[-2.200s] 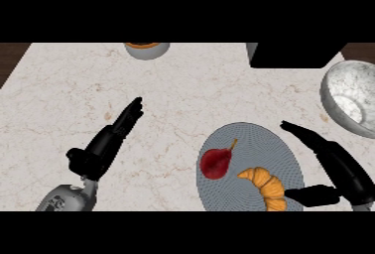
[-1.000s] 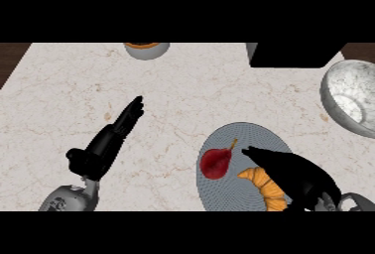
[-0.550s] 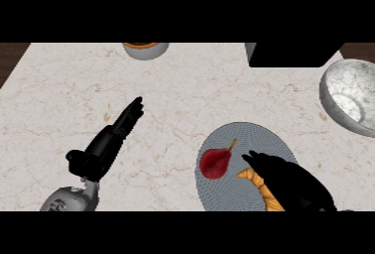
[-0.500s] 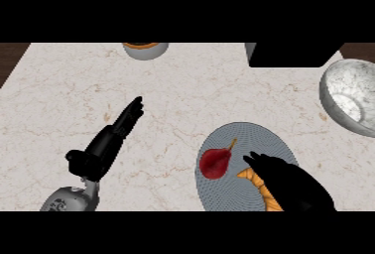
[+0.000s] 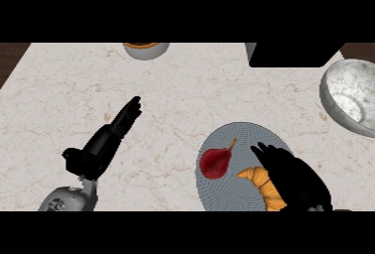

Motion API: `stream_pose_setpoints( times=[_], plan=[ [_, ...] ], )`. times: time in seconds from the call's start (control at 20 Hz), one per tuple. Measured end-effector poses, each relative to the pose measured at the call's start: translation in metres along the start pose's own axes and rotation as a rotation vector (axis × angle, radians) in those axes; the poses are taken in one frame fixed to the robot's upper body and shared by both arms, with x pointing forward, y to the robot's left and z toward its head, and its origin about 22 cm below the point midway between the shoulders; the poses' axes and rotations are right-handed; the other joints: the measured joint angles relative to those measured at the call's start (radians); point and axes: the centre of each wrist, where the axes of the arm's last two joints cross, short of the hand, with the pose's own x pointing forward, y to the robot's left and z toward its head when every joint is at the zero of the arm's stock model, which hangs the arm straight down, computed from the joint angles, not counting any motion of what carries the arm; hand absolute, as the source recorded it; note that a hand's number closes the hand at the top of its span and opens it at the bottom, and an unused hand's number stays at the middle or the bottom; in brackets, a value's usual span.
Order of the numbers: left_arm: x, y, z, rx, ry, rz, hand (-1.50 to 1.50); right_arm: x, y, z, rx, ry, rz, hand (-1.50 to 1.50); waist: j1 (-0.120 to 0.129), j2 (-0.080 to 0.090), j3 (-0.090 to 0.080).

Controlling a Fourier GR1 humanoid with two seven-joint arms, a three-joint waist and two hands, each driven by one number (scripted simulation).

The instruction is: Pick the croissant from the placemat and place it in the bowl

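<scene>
A golden croissant (image 5: 264, 187) lies on the round grey placemat (image 5: 238, 136) at the lower right. My right hand (image 5: 291, 179) covers the croissant's right side, fingers straight and pointing up the view; most of the croissant still shows. Whether any finger curls under it is hidden. The marbled white bowl (image 5: 350, 102) sits at the right edge, apart from the hand. My left hand (image 5: 110, 137) rests open on the counter at the left, fingers straight.
A red pear (image 5: 216, 161) lies on the placemat just left of the croissant. A small grey bowl with orange contents (image 5: 146, 48) stands at the far edge. A black box (image 5: 294, 53) sits at the upper right.
My right hand moved from the placemat's right side leftward over the croissant and now lies over its right side. The left hand, pear and bowl stayed still.
</scene>
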Motion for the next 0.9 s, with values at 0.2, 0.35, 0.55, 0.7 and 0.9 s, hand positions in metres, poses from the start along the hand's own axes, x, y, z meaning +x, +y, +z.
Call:
stream_pose_setpoints(
  times=[0.2,0.35,0.55,0.7,0.9],
  plan=[
    [0.005,0.001,-0.002,-0.004,-0.006,-0.004,0.0,-0.003,0.016,-0.01,0.012,0.024,-0.002,-1.5,0.0,0.0,0.0],
    [0.004,0.001,0.0,-0.003,-0.001,-0.001,0.0,-0.014,0.018,-0.02,0.031,0.034,-0.003,-1.5,0.0,0.0,0.0],
    [0.001,-0.004,-0.003,-0.002,0.0,-0.006,0.0,-0.015,0.028,-0.028,0.033,0.036,-0.008,-1.5,0.0,0.0,0.0],
    [0.0,-0.004,-0.002,0.003,-0.003,-0.001,0.0,-0.013,0.033,-0.036,0.033,0.031,-0.019,-1.5,0.0,0.0,0.0],
    [0.002,-0.005,0.001,0.001,-0.003,0.0,0.0,-0.017,0.035,-0.044,0.031,-0.008,-0.036,1.5,0.001,0.0,-0.001]
  ],
)
